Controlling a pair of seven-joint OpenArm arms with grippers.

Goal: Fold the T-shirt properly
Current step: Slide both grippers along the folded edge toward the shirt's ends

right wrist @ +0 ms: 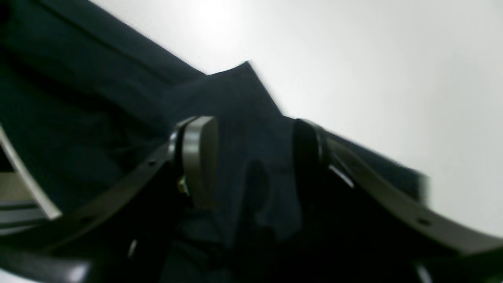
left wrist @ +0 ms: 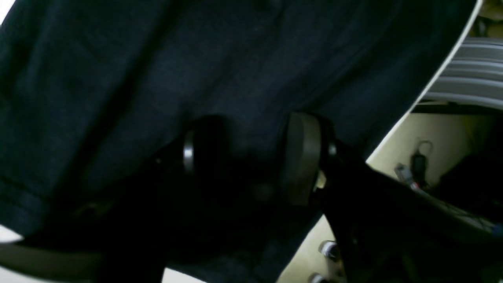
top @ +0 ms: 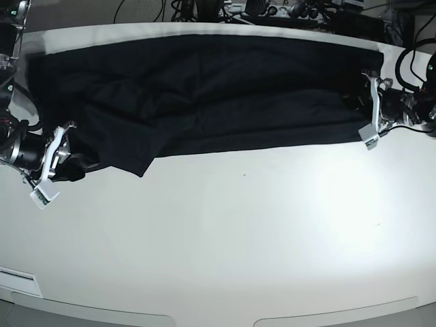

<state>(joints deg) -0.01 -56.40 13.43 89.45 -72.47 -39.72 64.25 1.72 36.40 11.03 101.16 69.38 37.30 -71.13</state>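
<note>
Hovering over T-shirt (top: 204, 95), both arms' jaws (left wrist: 251, 157) (right wrist: 255, 157) angled inward, parted.

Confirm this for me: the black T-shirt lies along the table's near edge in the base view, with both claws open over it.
One thing is wrong: the black T-shirt lies along the table's far edge, at the top of the base view, not the near edge. The rest stands: both claws are open over it.
</note>
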